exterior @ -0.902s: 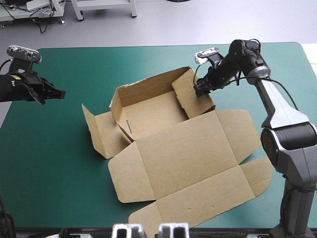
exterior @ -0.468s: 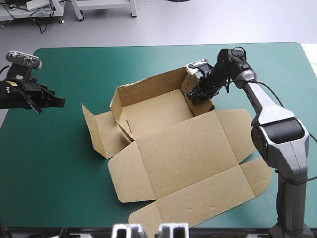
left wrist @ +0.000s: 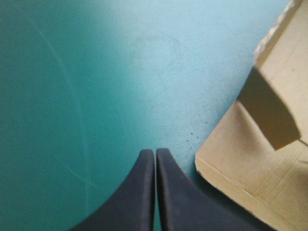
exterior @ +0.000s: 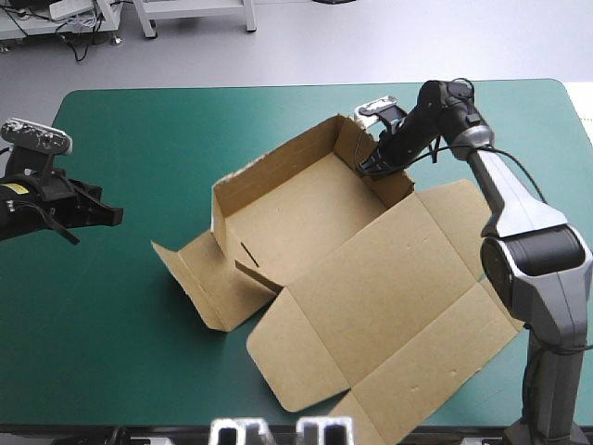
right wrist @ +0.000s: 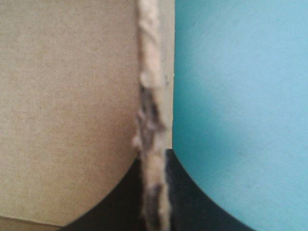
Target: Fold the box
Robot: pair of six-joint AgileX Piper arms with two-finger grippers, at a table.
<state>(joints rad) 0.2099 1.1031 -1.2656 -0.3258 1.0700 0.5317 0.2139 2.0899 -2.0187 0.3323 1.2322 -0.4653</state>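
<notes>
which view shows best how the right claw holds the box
The right wrist view: the right claw is shut on the box, the wall's edge running straight into it. The high view shows the whole box, the grip small; the left wrist view, only one corner.

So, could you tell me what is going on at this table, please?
A two-armed robot is folding a brown box on the teal-green cover. The right pincer is shut on the box's raised right wall. The left pincer is shut and empty, off to the left, apart from the board. The far wall stands up; the lid lies flat toward the near edge.
</notes>
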